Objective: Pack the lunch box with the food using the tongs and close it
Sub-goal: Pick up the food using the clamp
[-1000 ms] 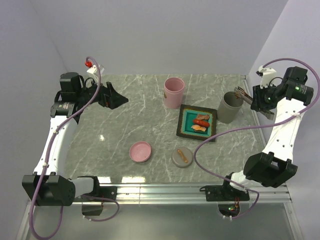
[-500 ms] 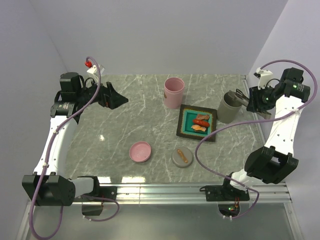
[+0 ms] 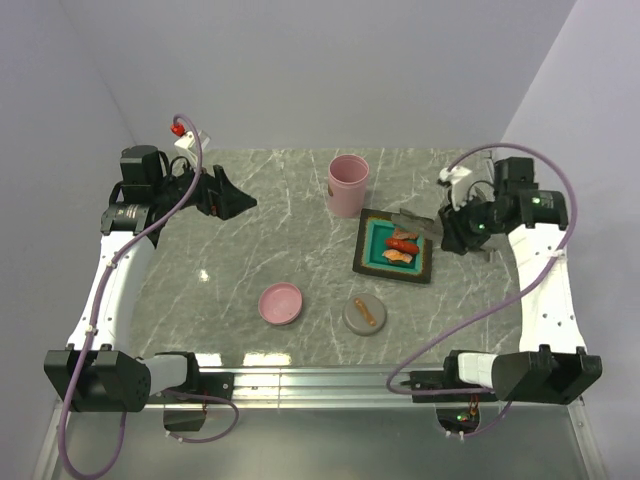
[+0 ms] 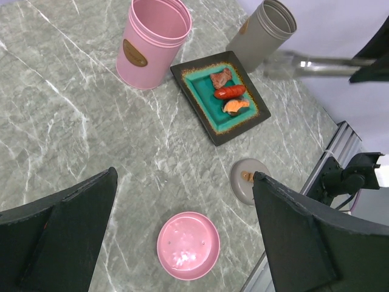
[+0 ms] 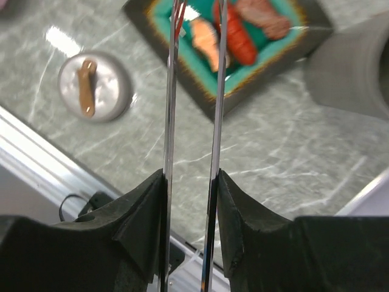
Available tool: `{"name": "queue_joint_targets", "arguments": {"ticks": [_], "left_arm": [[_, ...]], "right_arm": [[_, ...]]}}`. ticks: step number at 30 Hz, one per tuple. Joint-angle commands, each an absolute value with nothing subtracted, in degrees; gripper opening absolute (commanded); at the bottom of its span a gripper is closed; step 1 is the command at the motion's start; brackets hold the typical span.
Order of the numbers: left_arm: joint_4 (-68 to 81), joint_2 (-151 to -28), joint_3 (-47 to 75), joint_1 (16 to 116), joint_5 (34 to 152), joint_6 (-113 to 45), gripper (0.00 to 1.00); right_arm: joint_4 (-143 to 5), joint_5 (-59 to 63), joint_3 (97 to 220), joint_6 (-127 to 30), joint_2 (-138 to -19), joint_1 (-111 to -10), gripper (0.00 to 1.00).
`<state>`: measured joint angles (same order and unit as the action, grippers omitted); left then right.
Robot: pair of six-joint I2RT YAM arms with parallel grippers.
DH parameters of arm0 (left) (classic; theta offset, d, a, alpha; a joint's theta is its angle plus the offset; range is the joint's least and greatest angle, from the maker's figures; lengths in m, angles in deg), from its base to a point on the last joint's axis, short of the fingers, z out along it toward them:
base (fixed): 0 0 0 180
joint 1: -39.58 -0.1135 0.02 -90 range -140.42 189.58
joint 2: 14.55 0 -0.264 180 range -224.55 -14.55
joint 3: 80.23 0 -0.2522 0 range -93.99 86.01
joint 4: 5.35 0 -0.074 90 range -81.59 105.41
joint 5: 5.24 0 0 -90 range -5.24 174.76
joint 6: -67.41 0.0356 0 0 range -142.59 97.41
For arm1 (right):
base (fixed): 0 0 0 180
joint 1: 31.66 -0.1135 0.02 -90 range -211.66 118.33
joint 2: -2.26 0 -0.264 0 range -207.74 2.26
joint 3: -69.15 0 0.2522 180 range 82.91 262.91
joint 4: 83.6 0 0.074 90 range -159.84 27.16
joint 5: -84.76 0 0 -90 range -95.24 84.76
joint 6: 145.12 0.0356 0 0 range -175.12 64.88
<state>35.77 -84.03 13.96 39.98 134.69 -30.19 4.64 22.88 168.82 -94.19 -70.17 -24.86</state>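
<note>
My right pincer [image 5: 189, 207] is clamped on the tongs [image 5: 171, 109], one pad pressed against the outside of each slim silver arm, and the two arms run straight out ahead of me, side by side with a narrow gap between them. Through my wrist camera they cross over the black tray [image 5: 200, 91] with its teal inside. The left arm passes the edge of the orange piece [image 5: 205, 38], and the right arm lies between that one and the red piece [image 5: 240, 38]. A brown piece [image 5: 262, 15] sits beyond the red one, all three lined up close together on the teal. The tips run out of my frame at the top, so I cannot tell whether they touch any food.

From above, I hang at the tray's right side, the tongs pointing left across its far corner. The gray tin [image 4: 261, 30] stands just beside that corner and the pink tin [image 4: 152, 42] is further left, both upright and open-mouthed.

My left pincer [image 3: 232, 196] is spread wide with nothing in it, hovering over the table's far left, well apart from everything. Toward the near edge lie a pink lid [image 4: 187, 244] and a gray lid [image 4: 248, 180] with a small brown strip on top.
</note>
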Motion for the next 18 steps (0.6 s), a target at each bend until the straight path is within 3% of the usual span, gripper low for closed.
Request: {"name": "queue_joint_targets", "arguments": {"ticks": [1, 9, 18], "left_arm": [[35.6, -82.3, 13.5, 39.8, 136.0, -29.1, 0.99], [35.0, -82.5, 13.9, 39.8, 136.3, -29.4, 0.99], [35.4, -82.8, 13.6, 39.8, 136.6, -29.2, 0.99]], "right_arm": [[2.0, 18.7, 164.8, -94.2, -68.3, -28.9, 0.44], [-4.3, 11.2, 156.5, -95.0, -67.3, -31.4, 0.42], [-6.6, 7.9, 155.0, -96.7, -70.1, -31.4, 0.41]]}}
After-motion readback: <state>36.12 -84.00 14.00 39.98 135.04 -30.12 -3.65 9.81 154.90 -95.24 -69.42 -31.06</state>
